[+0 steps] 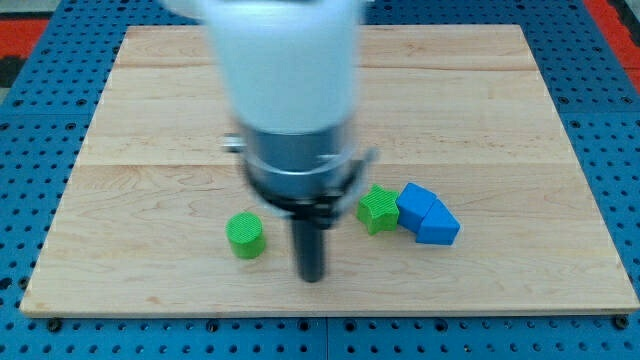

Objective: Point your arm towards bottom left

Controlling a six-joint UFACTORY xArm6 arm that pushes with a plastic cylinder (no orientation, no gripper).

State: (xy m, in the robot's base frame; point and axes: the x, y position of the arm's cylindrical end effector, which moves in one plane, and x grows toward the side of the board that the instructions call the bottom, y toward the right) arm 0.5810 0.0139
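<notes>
My tip (313, 277) rests on the wooden board (150, 120) near its bottom edge, a little left of centre. A green cylinder (245, 236) stands just to the tip's left and slightly above it. A green star-shaped block (378, 209) lies up and to the tip's right. Touching the star's right side is a blue block (416, 203), and a second blue block with a sloped top (438, 227) sits against it on the lower right. The arm's white and grey body (290, 90) hides the board's middle top.
The board lies on a blue perforated table (30, 330). A red area (25, 25) shows at the view's top left and top right corners.
</notes>
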